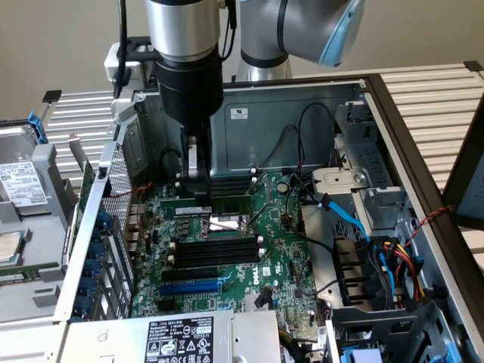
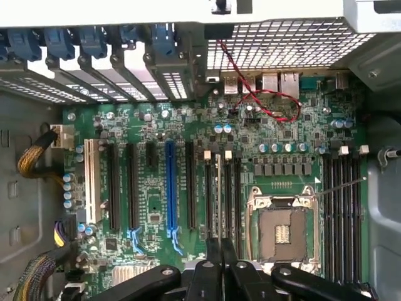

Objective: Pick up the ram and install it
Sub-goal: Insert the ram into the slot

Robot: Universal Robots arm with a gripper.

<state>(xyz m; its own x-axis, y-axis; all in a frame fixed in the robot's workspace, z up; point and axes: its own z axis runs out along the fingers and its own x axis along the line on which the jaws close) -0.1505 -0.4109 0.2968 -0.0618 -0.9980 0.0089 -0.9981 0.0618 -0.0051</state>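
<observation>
The ram (image 1: 219, 203) is a long dark-green stick with a small white label. It hangs level above the motherboard, and my gripper (image 1: 195, 181) is shut on it near its middle. In the wrist view the ram (image 2: 217, 200) shows edge-on as a thin strip running out from between my black fingers (image 2: 212, 266). There it lies along the black memory slots (image 2: 222, 188) with white end clips, beside the CPU socket (image 2: 280, 229). It is not seated in a slot. The same slots (image 1: 215, 253) lie below the socket in the exterior view.
A blue expansion slot (image 1: 193, 287) lies beyond the memory slots. More black slots (image 2: 341, 213) run on the socket's other side. A drive cage with blue and coloured cables (image 1: 378, 249) fills the exterior view's right. The power supply (image 1: 181, 340) sits at the front, and card brackets (image 1: 98, 249) line the exterior view's left.
</observation>
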